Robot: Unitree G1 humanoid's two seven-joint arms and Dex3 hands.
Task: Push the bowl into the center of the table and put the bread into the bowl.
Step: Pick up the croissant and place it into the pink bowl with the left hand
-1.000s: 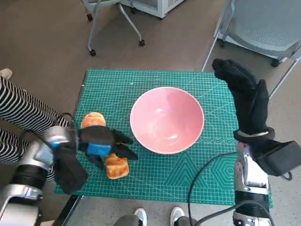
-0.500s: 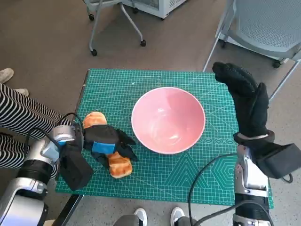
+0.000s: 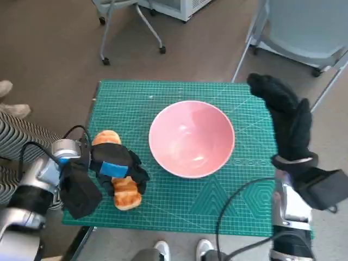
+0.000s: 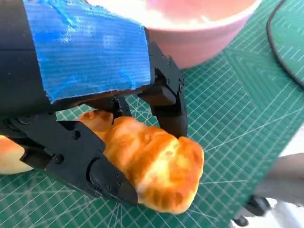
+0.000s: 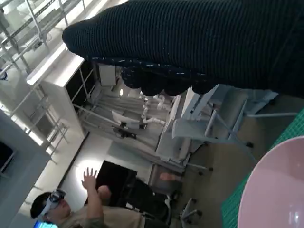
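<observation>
Bread (image 3: 125,193) lies on the green cutting mat (image 3: 179,215) near the table's front left, a golden-brown, glossy roll gripped by the left hand (image 3: 114,168). In the left wrist view the black fingers (image 4: 164,102) close on both sides of the roll (image 4: 154,166), 1 set along its near flank and 1 over its far side, so the hand has a firm hold of it; whether the roll is lifted or touching the mat cannot be told. The far end of the same roll shows just behind the left hand, partly hidden by it.

The pink bowl (image 3: 191,138) stands upright about the middle of the mat, just beside the left hand and apart from it. Its rim (image 4: 204,35) shows close behind the held roll in the left wrist view.

The right hand (image 3: 285,114) is raised over the mat's far right corner, gloved fingers stretched out flat and holding nothing, well apart from the bowl. A black cable (image 3: 239,198) curves across the mat's front right.

A person (image 5: 71,209) with a raised hand shows in the right wrist view. Striped trouser legs (image 3: 22,138) lie at the left edge, and chair legs (image 3: 130,27) stand on the floor beyond the table.
</observation>
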